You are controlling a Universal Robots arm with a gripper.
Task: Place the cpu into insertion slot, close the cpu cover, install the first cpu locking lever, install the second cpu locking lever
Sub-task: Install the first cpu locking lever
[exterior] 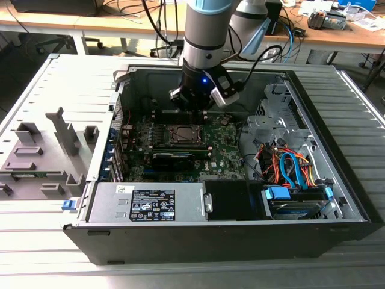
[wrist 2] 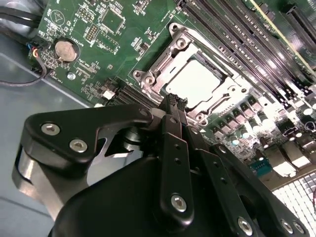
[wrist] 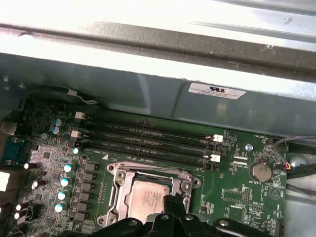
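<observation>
The cpu (wrist 2: 196,81) lies flat in the insertion slot (exterior: 180,133) on the green board, its silvery top facing up. It shows again in the first wrist view as the cpu (wrist: 147,198). The cpu cover (wrist 2: 159,65) lies down around the chip as a metal frame, also seen as the cpu cover (wrist: 122,178). My gripper (wrist 2: 175,100) is shut, its black fingertips together at the socket's edge, touching or just above the cover frame. In the exterior view the gripper (exterior: 194,109) hangs over the far side of the slot. I cannot make out the locking levers.
Long black memory slots (wrist: 148,140) run beside the socket toward the case wall (wrist: 148,94). A coin battery (wrist 2: 64,50) sits on the board. A black block (exterior: 173,158), a power supply (exterior: 150,201), coloured cables (exterior: 289,168) and a drive (exterior: 295,201) fill the near side.
</observation>
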